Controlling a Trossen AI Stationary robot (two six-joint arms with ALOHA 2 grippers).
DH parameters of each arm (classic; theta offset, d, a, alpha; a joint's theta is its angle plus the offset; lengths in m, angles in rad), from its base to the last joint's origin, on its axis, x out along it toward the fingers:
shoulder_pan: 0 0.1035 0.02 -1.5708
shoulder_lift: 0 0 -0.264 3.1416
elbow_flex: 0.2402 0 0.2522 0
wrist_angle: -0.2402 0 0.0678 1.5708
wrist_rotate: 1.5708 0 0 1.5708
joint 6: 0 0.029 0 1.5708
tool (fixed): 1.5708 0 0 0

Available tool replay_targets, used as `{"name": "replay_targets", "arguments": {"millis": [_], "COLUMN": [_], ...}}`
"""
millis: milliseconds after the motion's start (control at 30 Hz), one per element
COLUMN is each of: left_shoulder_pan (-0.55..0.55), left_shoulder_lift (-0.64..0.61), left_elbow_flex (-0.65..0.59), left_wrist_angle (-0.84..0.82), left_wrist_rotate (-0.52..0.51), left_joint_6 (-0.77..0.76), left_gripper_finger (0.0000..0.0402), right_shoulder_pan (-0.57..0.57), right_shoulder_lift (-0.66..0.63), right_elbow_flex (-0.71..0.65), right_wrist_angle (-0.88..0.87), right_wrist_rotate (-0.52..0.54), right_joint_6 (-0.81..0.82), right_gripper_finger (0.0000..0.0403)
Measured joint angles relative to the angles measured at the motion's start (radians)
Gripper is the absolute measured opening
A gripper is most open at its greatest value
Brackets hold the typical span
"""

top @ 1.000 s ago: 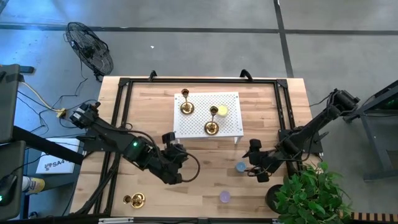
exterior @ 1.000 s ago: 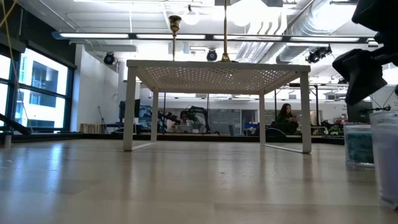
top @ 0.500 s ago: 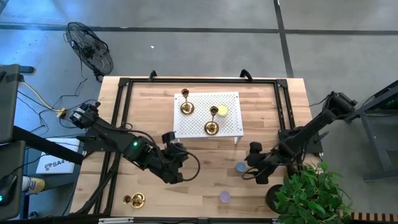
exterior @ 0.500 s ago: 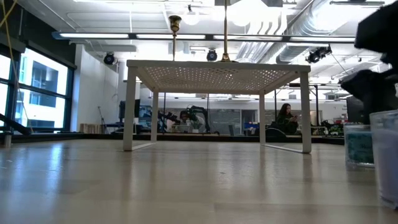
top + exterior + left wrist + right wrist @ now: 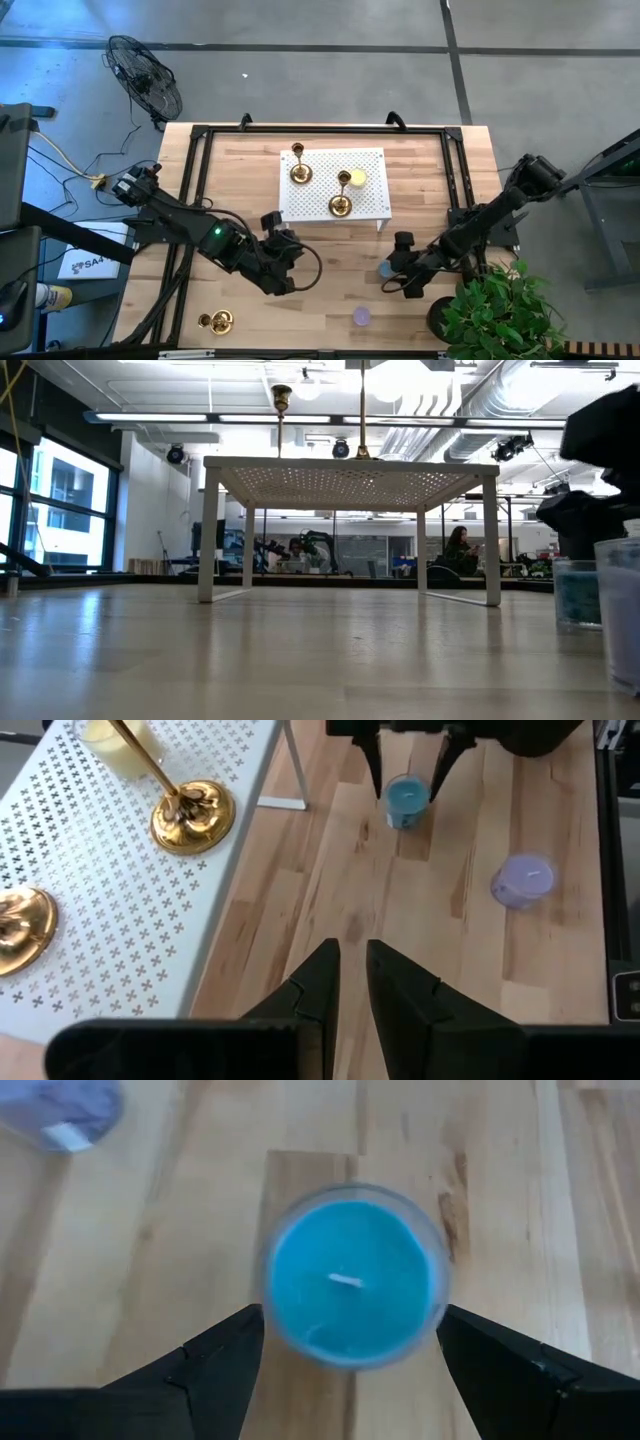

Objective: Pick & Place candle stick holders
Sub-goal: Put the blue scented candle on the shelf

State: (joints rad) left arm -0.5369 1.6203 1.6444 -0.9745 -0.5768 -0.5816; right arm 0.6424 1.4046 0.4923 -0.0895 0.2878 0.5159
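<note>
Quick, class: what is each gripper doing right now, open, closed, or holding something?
Left gripper: closed, holding nothing, above bare table.
Right gripper: open, fingers either side of the blue candle, not gripping it.

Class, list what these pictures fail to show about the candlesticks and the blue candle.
- Third candlestick: high view only, too small for detail.
- Rack candlesticks: low view shows only stems and one cup; the rack top hides their bases.
- Blue candle: right wrist view, blurred; whether the right gripper touches it is unclear.
</note>
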Motion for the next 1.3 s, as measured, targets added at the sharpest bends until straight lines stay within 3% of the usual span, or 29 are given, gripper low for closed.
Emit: {"name": "replay_targets", "arguments": {"millis": [333,733,1033,1300], "left_shoulder_pan": [0.0,0.0,0.0,0.0], "left_shoulder_lift": [0.0,0.0,0.0,0.001], "left_elbow_flex": [0.0,0.0,-0.07,-0.12], "left_wrist_angle": [0.004,0.005,0.057,0.122], "left_wrist_rotate": [-0.01,-0.01,-0.01,-0.009], "left_joint_6": [0.0,0.0,-0.001,-0.008], "left_gripper_finger": [0.0053,0.0053,0.0053,0.0053], "right_shoulder_pan": [-0.048,-0.06,-0.06,-0.06], "right_shoulder_lift": [0.037,0.037,0.036,0.036], "right_elbow_flex": [0.0,0.0,0.0,0.0], "right_wrist_angle": [0.129,0.117,0.118,0.145], "right_wrist_rotate": [-0.005,-0.046,-0.07,-0.053], "right_joint_6": [-0.071,-0.043,-0.017,-0.017], "right_gripper_finger": [0.0291,0.0289,0.0225,0.0224]}}
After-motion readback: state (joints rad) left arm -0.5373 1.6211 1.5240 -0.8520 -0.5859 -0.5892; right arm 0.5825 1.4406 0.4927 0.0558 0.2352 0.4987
